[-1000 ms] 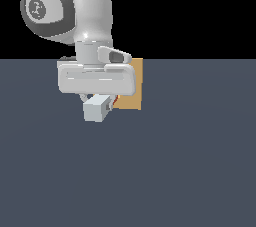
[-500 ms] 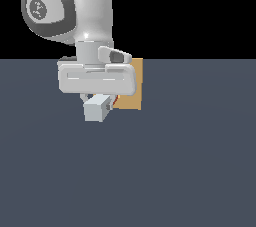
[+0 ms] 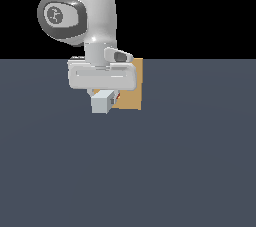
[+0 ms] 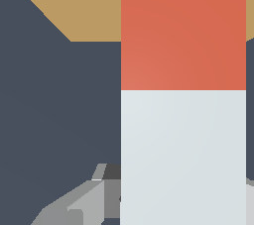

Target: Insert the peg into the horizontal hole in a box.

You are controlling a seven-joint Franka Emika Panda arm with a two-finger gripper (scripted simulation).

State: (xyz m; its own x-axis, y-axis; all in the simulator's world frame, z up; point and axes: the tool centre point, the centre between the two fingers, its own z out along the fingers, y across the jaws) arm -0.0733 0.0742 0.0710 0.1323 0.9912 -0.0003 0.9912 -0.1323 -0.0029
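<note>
Exterior view: we see the arm (image 3: pixel 82 16) reaching down in front of the box (image 3: pixel 131 93), which stands upright on the dark floor (image 3: pixel 175 161). The wide hand body covers the box's upper part and the side toward the exterior view's left.
Wrist view: we look along the peg (image 4: pixel 183 120) from close up; it fills much of the picture, with the box (image 4: pixel 74 1) as a tan band beyond it and the floor (image 4: pixel 59 105) between.
Only in the exterior view: the arm, the box's upright outline, and the peg's grey-white end face (image 3: pixel 102 102) turned toward the camera.
Only in the wrist view: the peg's two colours side by side, grey-white near the hand, orange-red (image 4: pixel 183 30) at the far end.
Peg, where: below the hand, just in front of the box's face, at about its middle height.
Peg, axis: long axis level, running from the hand toward the box; orange-red end leads, grey-white end trails.
Hole: we cannot see it in either view; the peg and hand cover it.
Contact with box: the orange-red end overlaps the tan face, but we cannot tell whether it has entered.
Gripper (image 3: pixel 104 96): the peg sits clamped between the fingers, of which we see only a grey part (image 4: pixel 74 204) beside the peg.
</note>
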